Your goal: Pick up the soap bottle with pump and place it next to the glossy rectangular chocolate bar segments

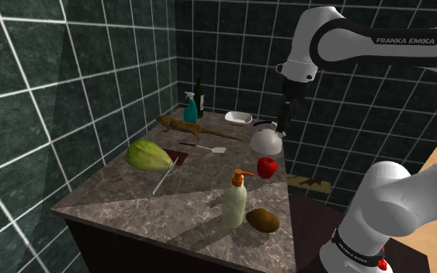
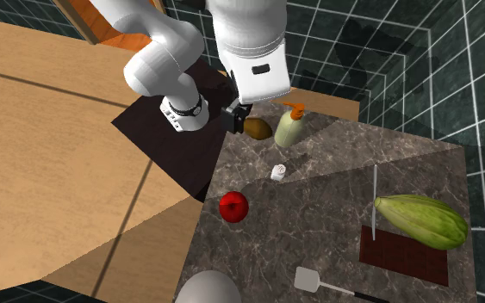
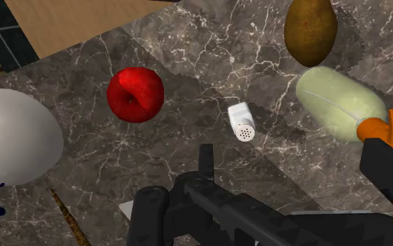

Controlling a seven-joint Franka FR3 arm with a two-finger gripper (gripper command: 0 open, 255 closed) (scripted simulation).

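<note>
The soap bottle (image 1: 235, 203) is pale green with an orange pump and stands upright near the counter's front edge, beside a brown potato (image 1: 263, 219). It also appears in the second exterior view (image 2: 289, 128) and the wrist view (image 3: 338, 105). The dark chocolate bar (image 2: 402, 256) lies flat on the marble, partly under a green striped squash (image 2: 421, 220). In the shoulder view the chocolate bar (image 1: 180, 158) peeks out behind the squash (image 1: 148, 155). My black gripper (image 1: 284, 119) hangs high over the counter, between the kettle and the bottle. Its fingers (image 3: 387, 164) stand apart, open, holding nothing.
A red apple (image 1: 266, 167), a small white shaker (image 2: 278, 172) and a white kettle (image 1: 265, 140) lie below the hand. A spatula (image 1: 206, 147), a lizard figure (image 1: 181, 124), a blue spray bottle (image 1: 190, 107), a dark bottle (image 1: 199, 96) and a white dish (image 1: 238, 118) sit toward the tiled back wall.
</note>
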